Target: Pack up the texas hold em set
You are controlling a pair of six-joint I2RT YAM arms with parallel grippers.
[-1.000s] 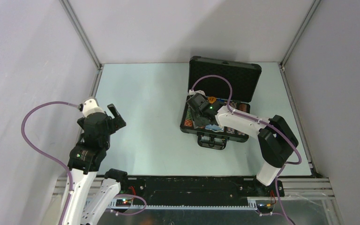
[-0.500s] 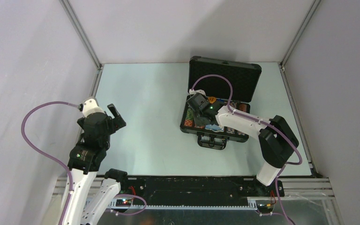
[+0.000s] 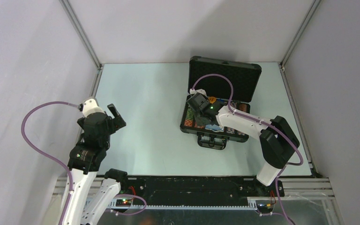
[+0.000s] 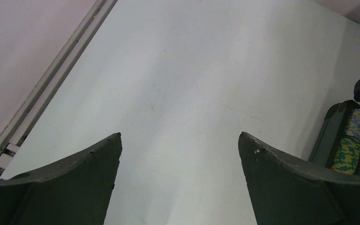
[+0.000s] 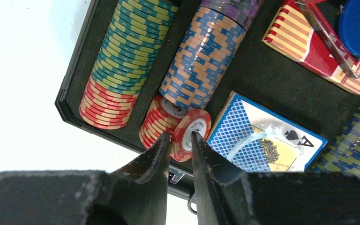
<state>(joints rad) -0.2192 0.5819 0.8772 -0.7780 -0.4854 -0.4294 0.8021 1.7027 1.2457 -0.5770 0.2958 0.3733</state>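
Top external view: we see the left arm parked at the left of the desk, the open case right of centre, and the right arm bent over it.
Left pincer: spread wide, holding nothing, hanging over bare desk well apart from the case.
Case: lies on the desk with its lid standing up at the far side.
Left chip row: green-and-yellow chips with red ones at the near end, lying in the groove by the case's left wall.
Middle chip row: blue-and-orange, then red-and-white at the near end.
Loose chip: red-and-white, leaning tilted against the near end of the middle chip row, not flush with it.
Card deck: blue-backed, in the tray just right of the loose chip.
Right pincer: fingers drawn narrow about the loose chip's lower edge; whether they actually bite on it we cannot tell.
Step in hand: we judge that a stray chip is being seated at the end of the middle chip row.
Next move: we think the chip must be stood upright and pressed flush against the row, then let go without dragging it out; the lid is not yet shut.
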